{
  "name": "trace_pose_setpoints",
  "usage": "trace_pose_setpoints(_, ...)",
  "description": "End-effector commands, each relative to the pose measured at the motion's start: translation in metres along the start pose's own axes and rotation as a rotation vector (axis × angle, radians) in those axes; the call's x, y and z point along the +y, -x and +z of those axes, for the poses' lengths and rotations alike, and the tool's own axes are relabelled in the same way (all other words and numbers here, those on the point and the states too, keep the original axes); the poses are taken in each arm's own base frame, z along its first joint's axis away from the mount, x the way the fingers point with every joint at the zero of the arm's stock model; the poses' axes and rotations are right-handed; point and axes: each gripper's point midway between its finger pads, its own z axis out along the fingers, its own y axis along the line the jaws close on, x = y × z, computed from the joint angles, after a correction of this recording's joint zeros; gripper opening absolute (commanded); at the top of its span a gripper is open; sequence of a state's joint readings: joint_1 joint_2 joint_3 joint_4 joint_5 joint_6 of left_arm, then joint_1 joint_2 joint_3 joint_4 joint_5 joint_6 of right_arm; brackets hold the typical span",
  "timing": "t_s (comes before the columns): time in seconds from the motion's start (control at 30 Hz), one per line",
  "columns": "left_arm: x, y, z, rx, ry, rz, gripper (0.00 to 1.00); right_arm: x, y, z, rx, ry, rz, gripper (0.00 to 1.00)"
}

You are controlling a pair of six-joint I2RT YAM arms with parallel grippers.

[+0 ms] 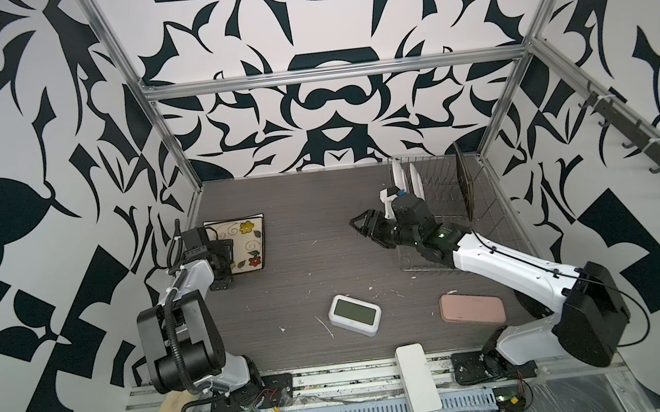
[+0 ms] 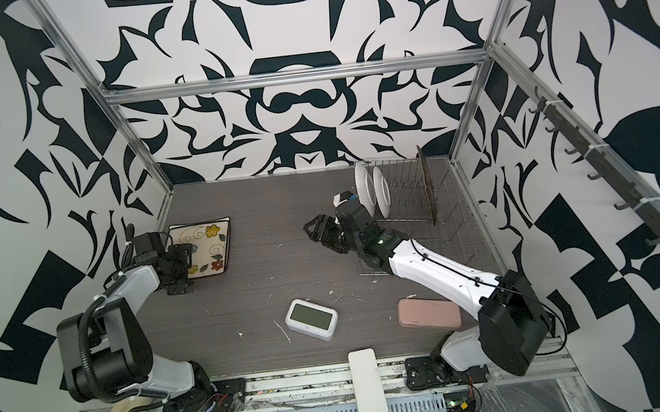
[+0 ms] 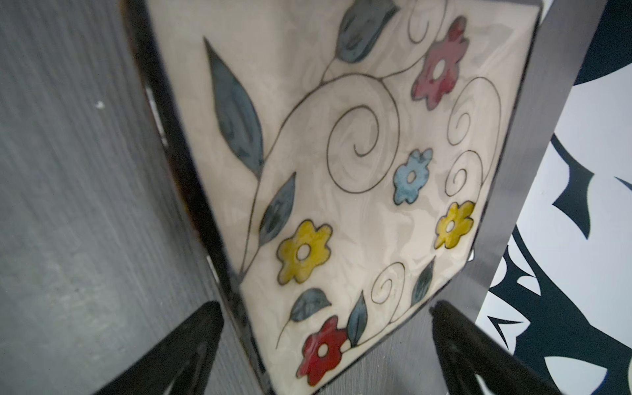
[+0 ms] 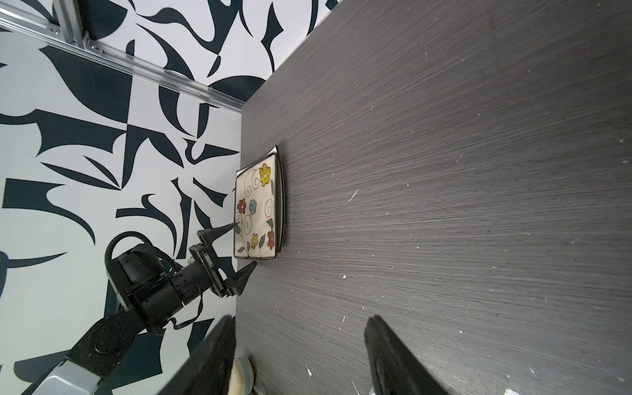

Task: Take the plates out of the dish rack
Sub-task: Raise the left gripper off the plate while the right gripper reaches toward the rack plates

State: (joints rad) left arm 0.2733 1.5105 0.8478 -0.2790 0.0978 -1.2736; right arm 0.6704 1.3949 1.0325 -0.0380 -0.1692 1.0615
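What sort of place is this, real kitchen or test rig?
Most likely a lab test cell, not a kitchen: aluminium frame with black-and-white patterned walls, left arm and right arm bolted to a front rail, dish rack on a wood-grain tabletop.

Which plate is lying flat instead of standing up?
The square floral plate, face up on the left; the two white round plates and the dark square plate stand upright in the dish rack.

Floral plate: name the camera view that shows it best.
The left wrist view: the floral plate fills the frame, pattern clear. Both top views show it small, one corner hidden; the right wrist view shows it far off.
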Motion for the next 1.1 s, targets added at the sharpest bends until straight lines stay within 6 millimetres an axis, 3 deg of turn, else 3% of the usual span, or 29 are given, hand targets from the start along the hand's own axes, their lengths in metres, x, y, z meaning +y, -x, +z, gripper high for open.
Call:
trace_pose_setpoints(0.0,-0.008,-0.006,0.002,0.032,0.01,0.031,0.99,0.034,0.018,-0.006,-0.045,0.098,-0.036,0.64)
trace_pose_setpoints(0.47,-0.022,-0.013,0.005,0.061,-0.012,0.069,0.99,0.031,0.019,0.005,-0.033,0.105,-0.031,0.64)
trace_pose_setpoints(1.07,0.002,-0.016,-0.011,0.033,0.018,0.046,0.99,0.026,0.015,-0.014,-0.042,0.093,-0.023,0.63)
